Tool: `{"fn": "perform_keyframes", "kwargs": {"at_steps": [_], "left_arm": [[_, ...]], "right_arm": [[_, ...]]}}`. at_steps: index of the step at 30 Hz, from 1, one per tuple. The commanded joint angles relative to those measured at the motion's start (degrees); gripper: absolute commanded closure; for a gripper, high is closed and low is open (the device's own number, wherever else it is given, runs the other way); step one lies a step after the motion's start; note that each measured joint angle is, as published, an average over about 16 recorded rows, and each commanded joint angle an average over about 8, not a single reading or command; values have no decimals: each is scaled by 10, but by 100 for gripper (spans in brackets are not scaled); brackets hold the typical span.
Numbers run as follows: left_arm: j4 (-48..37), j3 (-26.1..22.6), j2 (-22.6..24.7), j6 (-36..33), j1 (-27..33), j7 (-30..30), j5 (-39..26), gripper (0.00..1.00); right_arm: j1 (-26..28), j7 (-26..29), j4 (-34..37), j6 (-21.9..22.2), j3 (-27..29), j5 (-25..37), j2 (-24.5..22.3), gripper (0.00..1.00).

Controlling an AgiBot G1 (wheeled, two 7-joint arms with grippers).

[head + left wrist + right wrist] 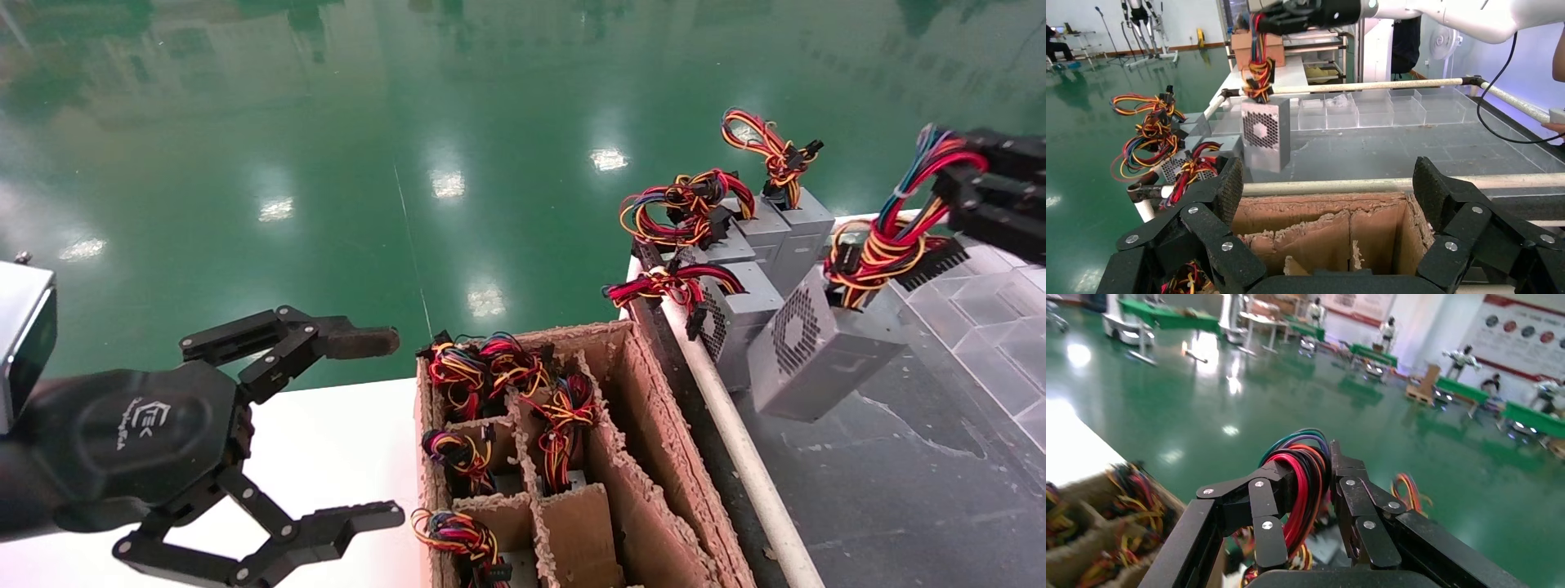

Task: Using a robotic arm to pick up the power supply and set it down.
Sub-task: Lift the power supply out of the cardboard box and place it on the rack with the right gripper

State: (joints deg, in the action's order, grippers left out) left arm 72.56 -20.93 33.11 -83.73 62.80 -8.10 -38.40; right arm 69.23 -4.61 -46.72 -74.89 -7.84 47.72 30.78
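The power supply, a grey metal box with a perforated vent face, hangs tilted from its wire bundle low over the dark bench surface. I cannot tell whether its lower edge touches. My right gripper at the upper right is shut on the red-and-blue wire loops; in the right wrist view the loops sit pinched in this gripper. The left wrist view shows the power supply beyond the white rail, under the right gripper. My left gripper stands open and empty at the lower left, beside the cardboard box.
A cardboard box with dividers holds several wired supplies. More grey supplies with red-yellow bundles stand at the bench's far corner, close behind the held one. A white rail edges the bench. Clear plastic compartments lie at the right.
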Motion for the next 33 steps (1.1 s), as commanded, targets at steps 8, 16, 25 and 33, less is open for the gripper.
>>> {"fn": "perform_keyframes", "kwargs": {"at_steps": [8,16,25,33], "left_arm": [[0,0,0,0,0,0,0,0],[0,0,0,0,0,0,0,0],[0,0,0,0,0,0,0,0],[0,0,0,0,0,0,0,0]], "right_arm": [[41,-28,70,0,-22,41,18,100],[79,-47,125,-19,-35,60,26,100],[119,-68,191,-27,-49,85,41,100],[157,-93,243,-31,-65,110,57,100]]}}
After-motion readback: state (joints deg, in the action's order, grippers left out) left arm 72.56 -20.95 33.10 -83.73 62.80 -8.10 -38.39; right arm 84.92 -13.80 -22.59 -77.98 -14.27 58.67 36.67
